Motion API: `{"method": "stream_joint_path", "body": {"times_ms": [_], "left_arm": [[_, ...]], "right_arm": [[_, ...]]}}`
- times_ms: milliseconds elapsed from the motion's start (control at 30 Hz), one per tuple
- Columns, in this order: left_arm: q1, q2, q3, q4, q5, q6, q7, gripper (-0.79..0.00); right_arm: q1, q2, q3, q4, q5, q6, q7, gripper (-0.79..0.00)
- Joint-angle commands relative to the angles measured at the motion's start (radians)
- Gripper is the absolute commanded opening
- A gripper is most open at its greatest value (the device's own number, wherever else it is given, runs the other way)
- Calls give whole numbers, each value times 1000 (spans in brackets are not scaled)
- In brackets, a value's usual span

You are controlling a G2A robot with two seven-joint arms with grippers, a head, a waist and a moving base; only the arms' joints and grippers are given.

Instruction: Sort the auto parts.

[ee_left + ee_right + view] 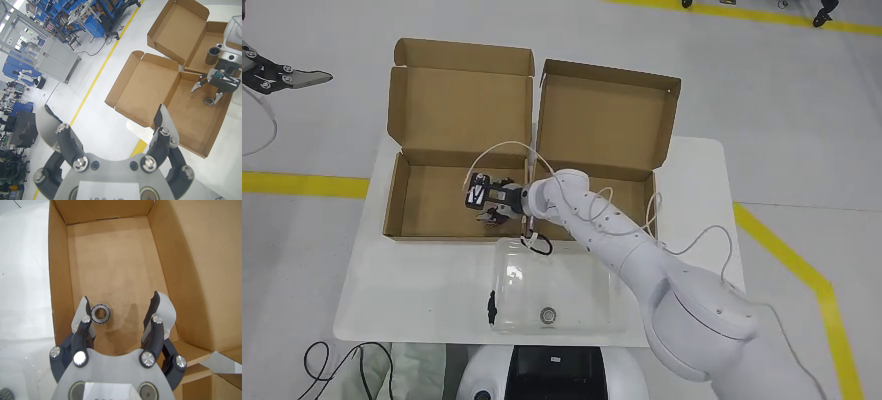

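A small steel bearing [101, 313] lies flat on the floor of the left cardboard box [113, 266]. My right gripper [121, 302] hangs open just above it, one finger right beside the bearing, nothing held. From the left wrist view the right gripper [206, 94] stands over that bearing [209, 101]. From above, the right gripper [486, 207] is inside the left box [422, 205]. A dark cylindrical sleeve [212, 56] stands upright in the right box [189, 34]. My left gripper [102, 115] is open and empty, off the table over the floor, at the far left [302, 75].
A clear plastic bin [512, 290] sits on the white table's front edge, with another bearing [547, 316] inside, also seen as a bearing [4, 393] at the right wrist view's corner. The right box [602, 130] stands open beside the left one, both lids raised at the back.
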Motion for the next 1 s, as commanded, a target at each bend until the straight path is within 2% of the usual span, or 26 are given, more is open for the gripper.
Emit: {"method": "stream_joint_path", "body": {"times_ms": [0,300,433,567,700,900,967], "left_arm": [[0,0,0,0,0,0,0,0],[0,0,0,0,0,0,0,0],[0,0,0,0,0,0,0,0],[0,0,0,0,0,0,0,0],[0,0,0,0,0,0,0,0],[0,0,0,0,0,0,0,0],[0,0,0,0,0,0,0,0]], "right_arm": [[3,2,2,-8,-12,-2,-29,-154],[-13,46,33,-107,-60,7,-86,0],[-39,89,70,-200,-70,18,-68,0],[-90,152,127,-338,-87,26,-7,0],[-182,231,212,-528,-114,22,97,0],[-406,359,401,-909,-161,-50,302,0],[-484,390,457,-1025,-174,-80,357,0]]}}
